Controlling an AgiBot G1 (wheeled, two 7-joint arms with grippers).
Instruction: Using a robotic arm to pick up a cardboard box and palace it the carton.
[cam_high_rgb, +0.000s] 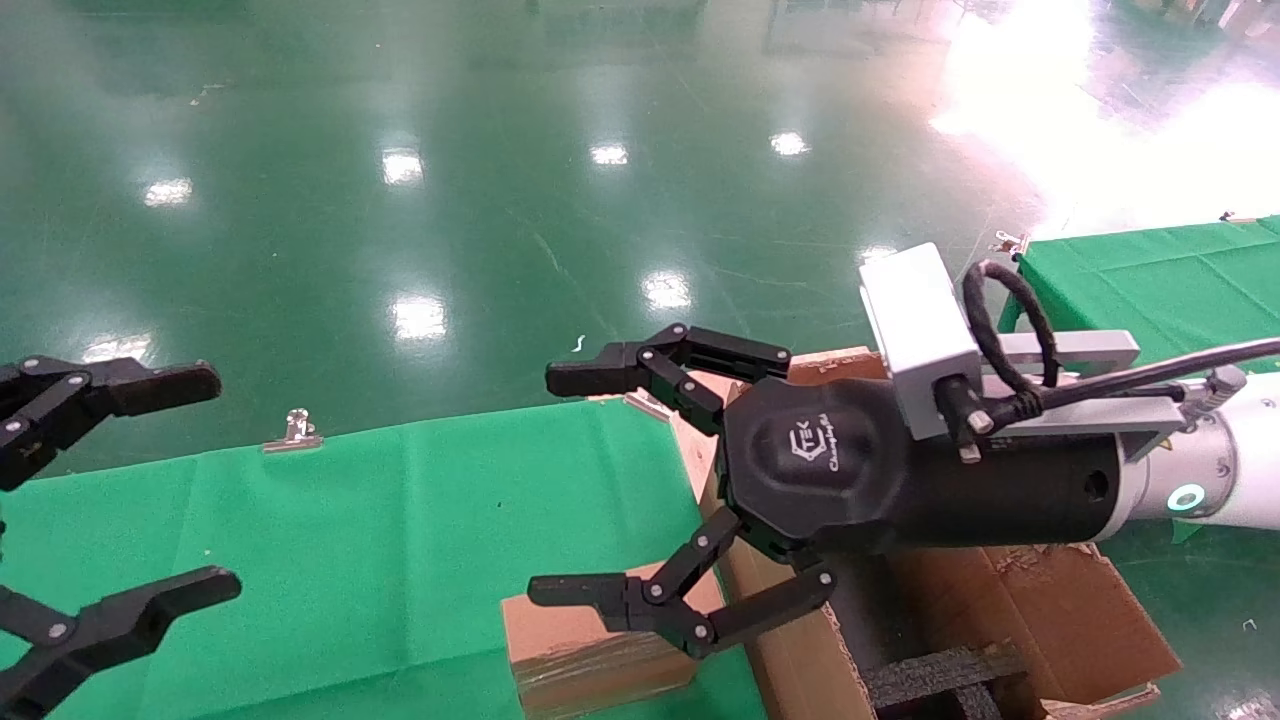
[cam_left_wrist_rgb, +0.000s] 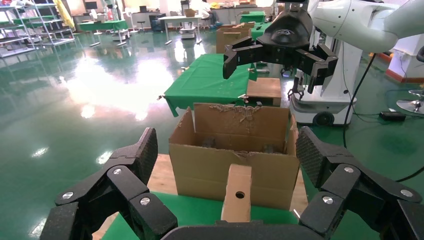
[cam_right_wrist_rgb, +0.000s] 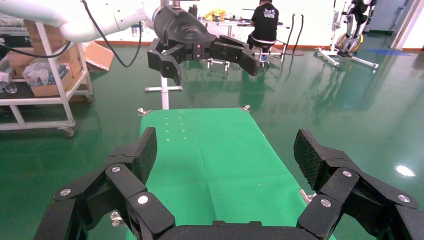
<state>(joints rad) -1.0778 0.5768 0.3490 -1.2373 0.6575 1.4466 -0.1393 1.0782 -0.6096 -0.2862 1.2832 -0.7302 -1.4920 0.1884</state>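
The small cardboard box stands on the green table, right against the carton. In the left wrist view its holed face stands in front of the carton. The white robotic arm reaches in from the right. Its right gripper is open and empty, held above the table beside the carton, its lower finger over the box. It also shows far off in the left wrist view. The left gripper is open and empty at the table's left end. The right wrist view shows no box on the table.
Black foam inserts lie inside the carton. A metal clip holds the cloth at the table's far edge. A second green table stands at the right. Shiny green floor lies beyond. Another brown box sits behind the carton.
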